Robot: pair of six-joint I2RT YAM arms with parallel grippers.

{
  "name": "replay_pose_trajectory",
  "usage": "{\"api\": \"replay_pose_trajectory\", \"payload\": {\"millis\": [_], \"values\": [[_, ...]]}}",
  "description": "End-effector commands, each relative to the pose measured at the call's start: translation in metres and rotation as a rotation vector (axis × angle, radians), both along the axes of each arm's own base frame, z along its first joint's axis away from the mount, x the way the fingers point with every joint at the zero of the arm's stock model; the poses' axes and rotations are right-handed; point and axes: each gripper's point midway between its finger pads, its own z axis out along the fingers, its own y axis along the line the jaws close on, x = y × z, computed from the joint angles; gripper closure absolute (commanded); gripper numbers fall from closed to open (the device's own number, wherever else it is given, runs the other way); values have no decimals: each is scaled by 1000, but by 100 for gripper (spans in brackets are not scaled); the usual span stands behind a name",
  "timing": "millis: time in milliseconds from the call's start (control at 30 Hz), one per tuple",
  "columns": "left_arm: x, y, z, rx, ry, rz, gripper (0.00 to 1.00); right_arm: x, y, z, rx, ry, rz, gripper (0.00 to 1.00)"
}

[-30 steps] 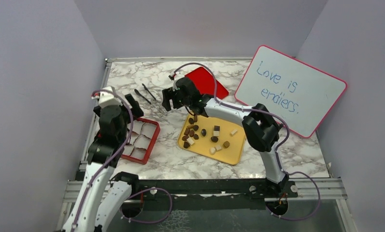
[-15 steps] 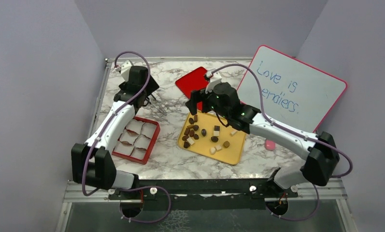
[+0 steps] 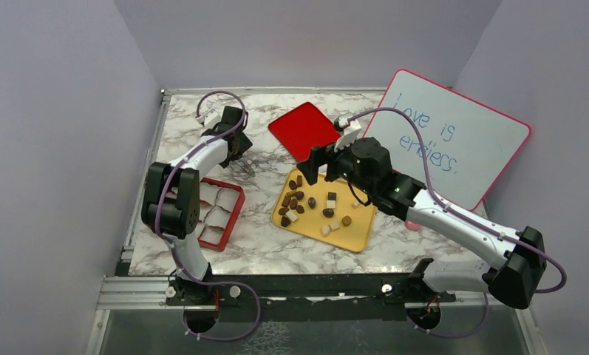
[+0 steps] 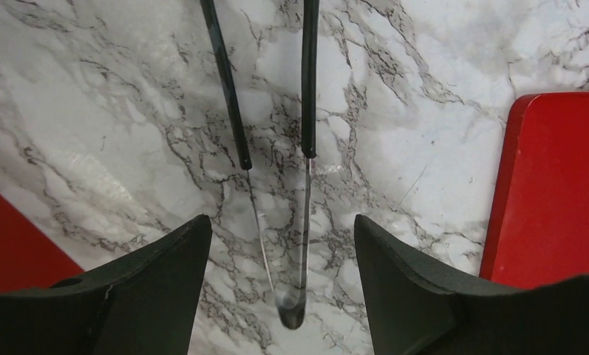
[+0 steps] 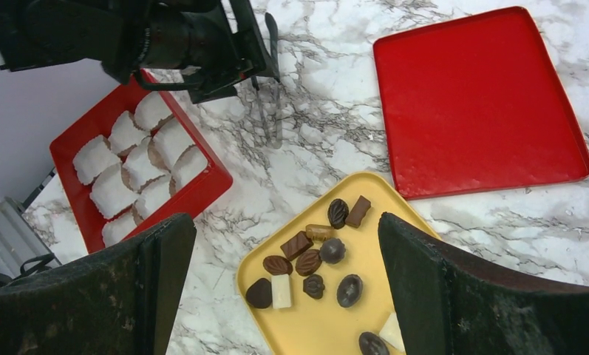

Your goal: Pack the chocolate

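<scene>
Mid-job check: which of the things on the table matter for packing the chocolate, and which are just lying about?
For the job: chocolates on the yellow tray; red box with white paper cups; red lid; tongs below the open left tool.

Lying about: whiteboard with writing, at the right.

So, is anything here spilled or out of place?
Nothing stands out. The chocolates all lie loose on the yellow tray, none on the marble; the red box sits flat with its paper cups empty.
</scene>
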Motion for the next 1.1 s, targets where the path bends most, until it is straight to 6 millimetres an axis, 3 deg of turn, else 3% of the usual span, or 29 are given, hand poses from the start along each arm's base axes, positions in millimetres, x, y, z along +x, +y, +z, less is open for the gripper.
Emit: {"api": "replay_pose_trajectory", "payload": {"millis": [0,367,433,500,600,667,833,900,1067], "values": [[21,-11,-5,-24,6,5,29,-6,0,1,1,2,25,0],[36,-14,-27,-11,40,8,32,-6,-4,-6,-19,7,17,0],[39,-12,-17,-21,29,1,32,-3,-4,-7,-16,-1,6,0],[45,0,10,3,-29,16,31,1,1,-13,-12,2,3,0],[55,26,56,70,-118,17,29,13,20,-22,4,9,16,0],[59,40,74,76,-145,3,26,27,36,-31,-11,19,20,1],[44,72,72,-33,-125,66,25,68,86,-62,-80,26,59,6],[34,79,75,-31,-130,84,20,82,105,-77,-104,14,80,8],[7,111,118,27,-209,98,3,113,149,-116,-135,11,124,14]]}}
